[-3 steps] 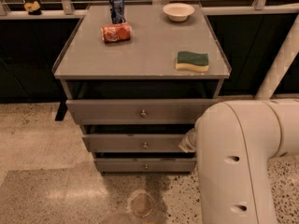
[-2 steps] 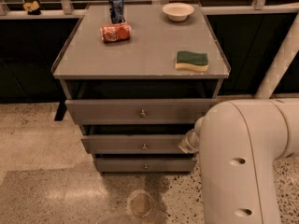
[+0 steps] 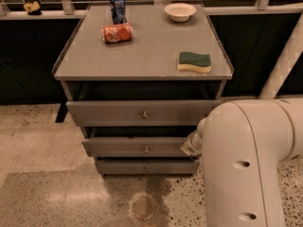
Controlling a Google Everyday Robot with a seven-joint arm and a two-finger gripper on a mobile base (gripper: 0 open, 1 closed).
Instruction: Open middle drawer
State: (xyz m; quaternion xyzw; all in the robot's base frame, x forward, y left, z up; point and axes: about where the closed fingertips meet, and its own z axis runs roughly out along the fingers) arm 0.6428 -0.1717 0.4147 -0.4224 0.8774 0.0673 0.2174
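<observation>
Arm (image 3: pixel 251 164): we see its white bulk filling the near right corner.
Cabinet (image 3: pixel 142 56): grey, three drawers, centre of the scene.
Top drawer (image 3: pixel 109 113): pulled out nearest to us.
Middle drawer (image 3: pixel 118 147): below it, partly out, round knob at centre.
Lowest drawer (image 3: pixel 123 167): the least far out.
Gripper (image 3: pixel 191 145): at the middle drawer's right end, mostly behind the arm; we cannot make out its grip.
Sponge (image 3: pixel 194 62): cabinet top, right.
Bowl (image 3: pixel 180 12): far right.
Red can (image 3: pixel 117 33): lying down, left.
Blue can (image 3: pixel 118 8): upright, just beyond the red can.
</observation>
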